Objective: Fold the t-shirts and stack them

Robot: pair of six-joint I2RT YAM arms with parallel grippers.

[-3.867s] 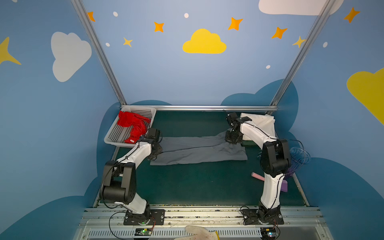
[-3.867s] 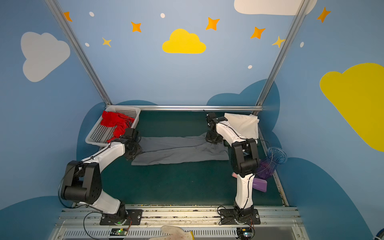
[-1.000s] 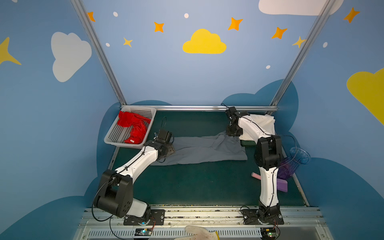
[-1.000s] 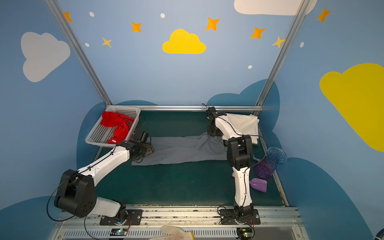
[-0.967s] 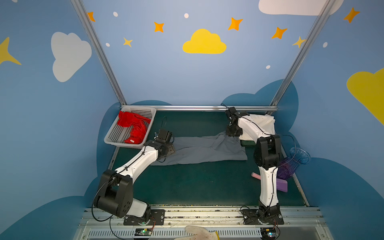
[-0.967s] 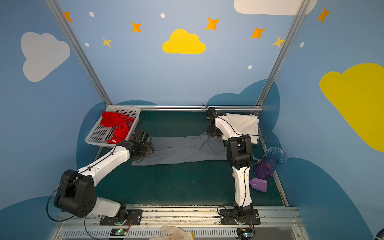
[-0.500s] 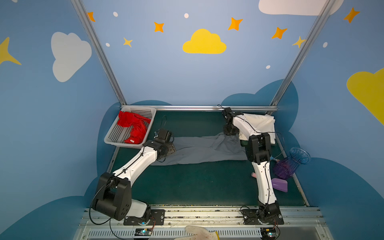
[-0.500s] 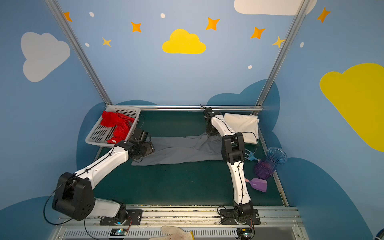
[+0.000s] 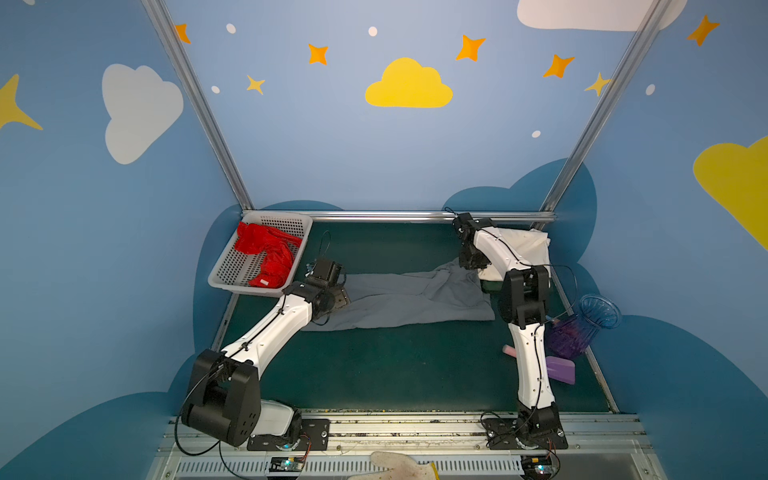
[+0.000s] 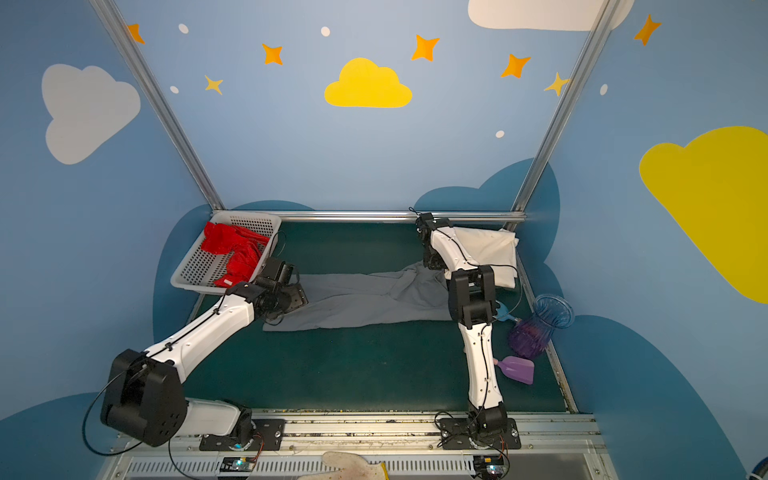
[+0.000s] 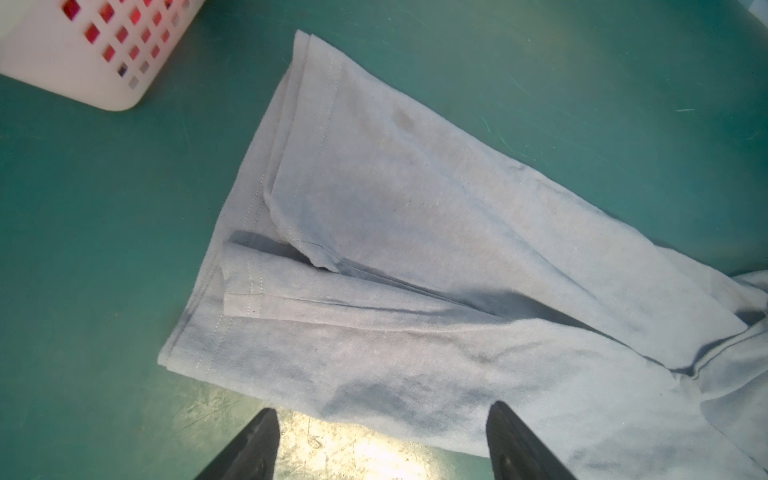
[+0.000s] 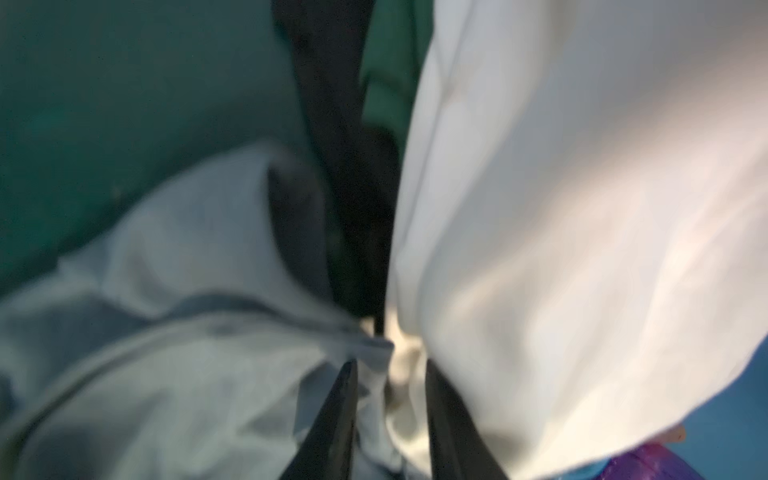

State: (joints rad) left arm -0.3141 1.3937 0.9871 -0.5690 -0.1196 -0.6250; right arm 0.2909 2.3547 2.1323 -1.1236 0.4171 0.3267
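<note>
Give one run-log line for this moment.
left end effector: open over grey shirt | right end effector: at grey shirt, grip unclear | red shirt: in basket | white shirt: far right

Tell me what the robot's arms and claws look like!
Both arms have smooth white shells with chunky black joints. Thin black cables run along the left arm and the right arm. The left claw and right claw each have two slim, pointed black fingers.
</note>
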